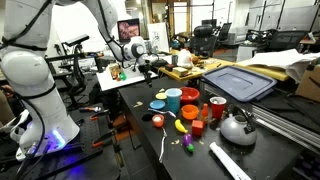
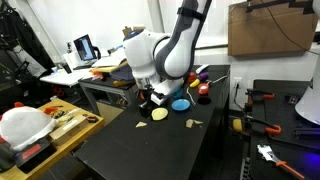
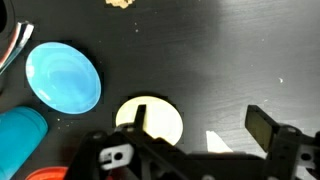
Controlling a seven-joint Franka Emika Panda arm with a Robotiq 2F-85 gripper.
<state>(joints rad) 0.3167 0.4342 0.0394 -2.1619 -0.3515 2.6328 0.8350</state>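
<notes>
My gripper (image 3: 198, 126) hangs open just above the black tabletop, with its fingers (image 3: 262, 126) spread wide. A small pale wedge-shaped piece (image 3: 214, 140) lies on the table between them, free of both pads. A flat yellow disc (image 3: 150, 121) sits partly behind the left finger. In an exterior view the gripper (image 2: 150, 96) hovers low over the table beside the yellow disc (image 2: 159, 114). In the wider exterior view the gripper (image 1: 145, 63) is at the far end of the table.
A light blue plate (image 3: 63, 77) and a teal cup (image 3: 20, 136) lie left of the disc. Small tan pieces (image 2: 194, 123) lie on the black table (image 2: 140, 150). A red cup (image 1: 189, 97), a metal kettle (image 1: 237, 127) and toy fruit (image 1: 181, 125) stand nearer the camera.
</notes>
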